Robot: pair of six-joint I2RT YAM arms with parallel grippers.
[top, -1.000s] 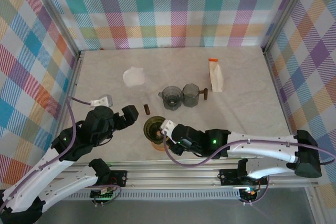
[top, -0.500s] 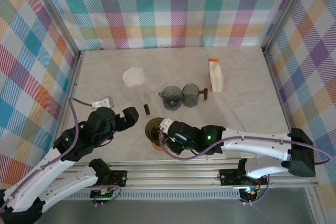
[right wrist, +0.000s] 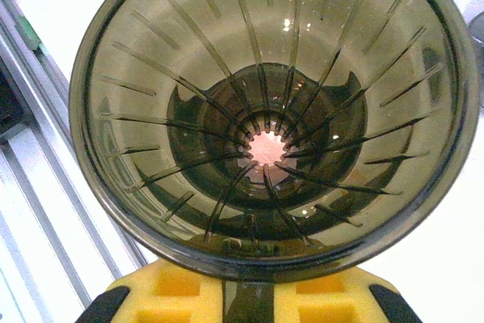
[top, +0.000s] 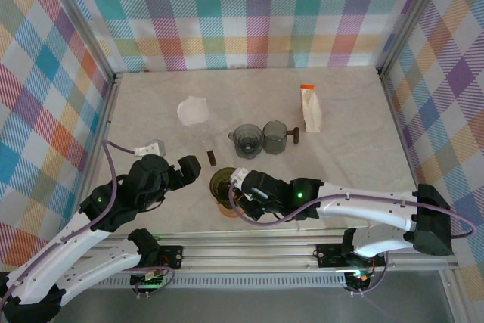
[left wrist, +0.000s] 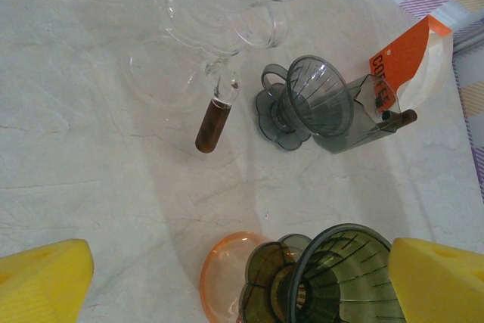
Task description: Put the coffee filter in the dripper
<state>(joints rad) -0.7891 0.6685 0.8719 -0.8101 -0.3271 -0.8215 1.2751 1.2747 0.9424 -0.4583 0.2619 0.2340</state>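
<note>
Right gripper [right wrist: 249,302] clenched on the green dripper [right wrist: 272,111] by its handle.
Left gripper [left wrist: 240,277] released, jaws wide beside it; the white coffee filter [top: 193,110] lies well apart on the counter [top: 355,149].

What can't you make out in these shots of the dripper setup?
Top external: where the right pincer meets the green dripper, covered by its own wrist.
Left wrist: the green dripper's lower part, cut off by the bottom edge; much of the orange saucer, behind the dripper.
Left wrist: the coffee bag's print, partly behind the grey cup.
Right wrist: the pincer's fingers, cut off by the bottom edge.
</note>
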